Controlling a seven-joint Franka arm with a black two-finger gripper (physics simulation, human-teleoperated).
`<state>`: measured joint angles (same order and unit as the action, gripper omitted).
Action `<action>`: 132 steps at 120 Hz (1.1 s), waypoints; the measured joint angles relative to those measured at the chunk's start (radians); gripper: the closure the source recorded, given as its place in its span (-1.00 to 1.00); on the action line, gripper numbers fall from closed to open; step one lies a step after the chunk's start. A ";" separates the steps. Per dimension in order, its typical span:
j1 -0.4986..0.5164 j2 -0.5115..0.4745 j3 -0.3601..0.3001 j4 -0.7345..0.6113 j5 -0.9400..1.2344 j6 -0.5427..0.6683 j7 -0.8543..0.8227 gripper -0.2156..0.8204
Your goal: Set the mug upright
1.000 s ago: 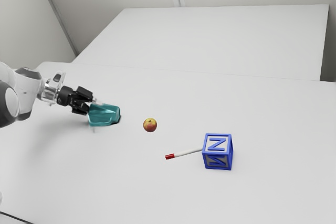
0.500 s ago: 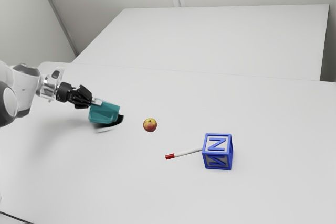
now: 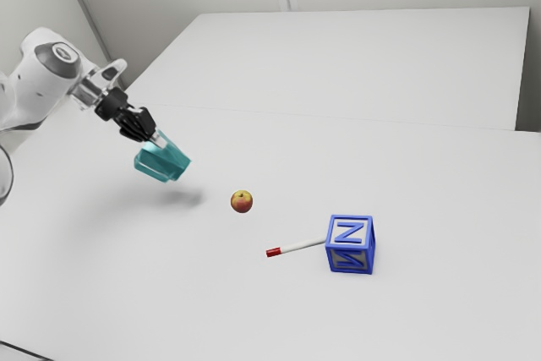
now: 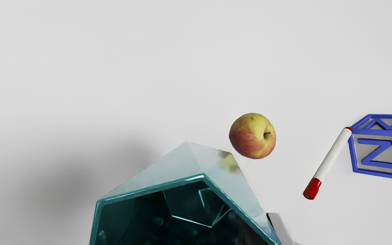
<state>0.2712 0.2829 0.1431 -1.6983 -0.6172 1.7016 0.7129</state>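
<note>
**Teal mug point(image 3: 173, 161) hangs tilted in the gripper point(image 3: 158, 139), clear of the table point(image 3: 406, 183)**

At the exterior view's left, the white arm point(image 3: 44, 78) reaches in over the table, and low on that same side runs a thin dark cord point(image 3: 25, 351). The gripper is closed on the mug, pinching its wall: in the wrist view one finger point(image 4: 278, 226) lies outside the wall and the other inside the mouth. The mug is off the table and not upright, its mouth facing the hand's camera. A soft shadow point(image 3: 182, 197) falls on the table below it.

Next to the right comes a red and yellow apple point(image 3: 242, 202), resting on the table well in from the far edge. Farther right, and farther from that edge, lies a white marker point(image 3: 303, 246), its red cap end toward the exterior view's left. Its other end reaches the block point(image 3: 350, 244); I cannot tell whether they touch. The block, blue-edged with blue letters on grey faces, sits flat on the table, also well away from the far edge.
</note>
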 joint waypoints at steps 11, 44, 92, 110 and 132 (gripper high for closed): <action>-0.018 -0.025 -0.035 -0.006 0.128 0.040 -0.057 0.93; -0.066 -0.149 -0.096 -0.168 0.392 0.210 -0.234 0.93; -0.087 -0.167 -0.186 -0.312 0.537 0.430 -0.464 0.93; -0.090 -0.138 -0.187 -0.321 0.566 0.457 -0.525 0.93; -0.100 -0.125 -0.187 -0.326 0.580 0.471 -0.583 0.93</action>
<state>0.1709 0.1579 -0.0441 -2.0244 -0.0368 2.1729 0.1295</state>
